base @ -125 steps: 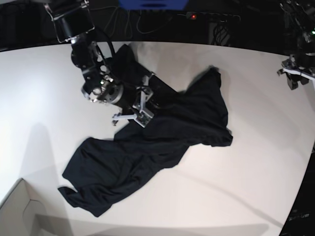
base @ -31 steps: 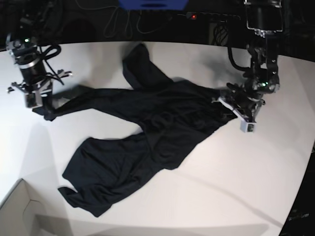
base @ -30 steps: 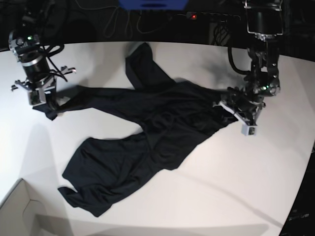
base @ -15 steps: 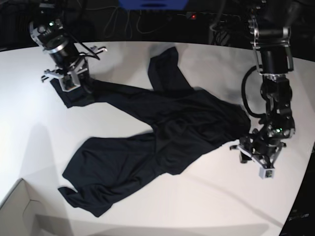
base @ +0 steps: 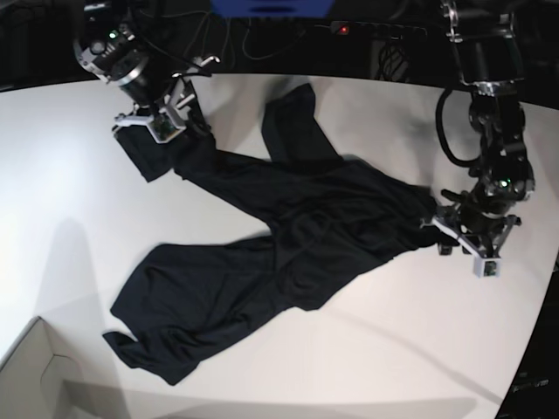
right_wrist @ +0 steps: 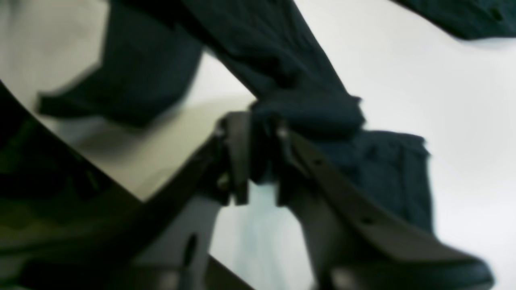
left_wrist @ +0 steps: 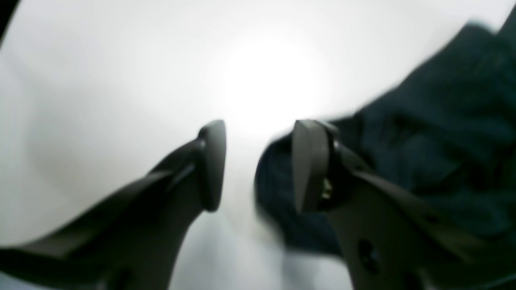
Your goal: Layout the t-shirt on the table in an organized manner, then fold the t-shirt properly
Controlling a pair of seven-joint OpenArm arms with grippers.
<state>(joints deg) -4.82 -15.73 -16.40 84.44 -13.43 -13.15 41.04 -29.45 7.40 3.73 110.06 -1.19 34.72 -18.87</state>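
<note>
Both of my pincers sit over the table (base: 384,349), one at each end of the t-shirt (base: 288,253). Nearest, at the lower left corner of the base view, a pale cardboard box (base: 31,375) pokes in. Just beyond it the shirt's wide end lies crumpled on the white top, and the black cloth runs diagonally up toward the far side.

At the right, my left pincer (left_wrist: 258,165) has its jaws spread apart with white table showing between them; the shirt's edge lies just beside the right-hand finger (left_wrist: 306,161), and nothing is gripped. In the base view it hangs at the shirt's right tip.

Farthest off, at the far left, my right pincer (right_wrist: 258,157) has a bunched fold of the shirt between its narrowly parted fingers. I cannot tell whether they clamp it.
</note>
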